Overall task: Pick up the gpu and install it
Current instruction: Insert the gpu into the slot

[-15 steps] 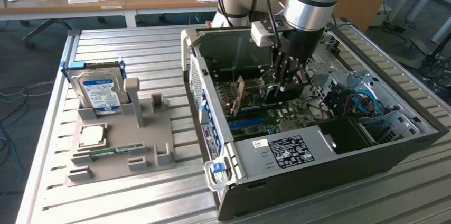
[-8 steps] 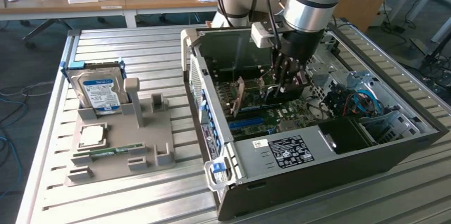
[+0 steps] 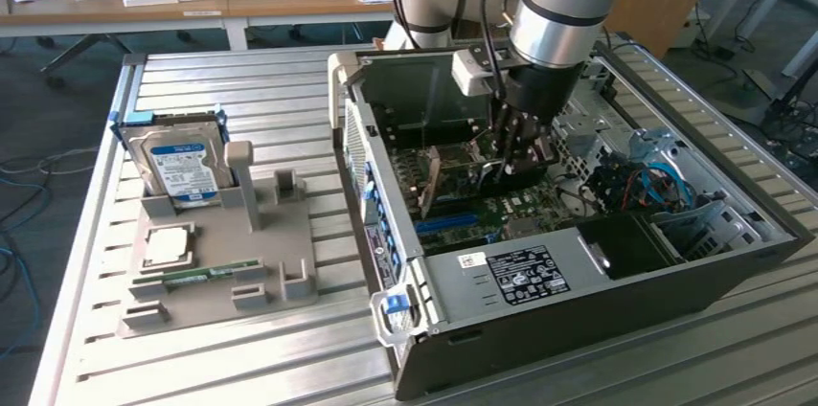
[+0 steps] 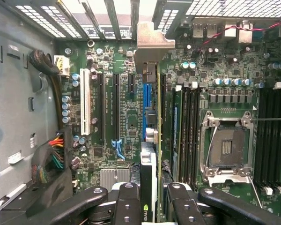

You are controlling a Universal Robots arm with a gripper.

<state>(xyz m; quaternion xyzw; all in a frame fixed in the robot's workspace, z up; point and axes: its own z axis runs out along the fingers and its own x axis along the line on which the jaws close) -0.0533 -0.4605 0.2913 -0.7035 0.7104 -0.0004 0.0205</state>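
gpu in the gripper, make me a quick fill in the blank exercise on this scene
The gripper is shut on the thin dark gpu with a silvery end bracket, holding it over the green ____.
The thick blue-labelled hard drive stands in the grey holder on the exterior view's ____.
The square metal processor socket is ____.
Missing: motherboard; left; empty.

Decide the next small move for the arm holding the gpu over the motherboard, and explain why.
Probably ease straight down: the tool grips the gpu edge-on, seemingly lined up along the blue slot, with its bracket toward the case's rear; whether it is seated is unclear.
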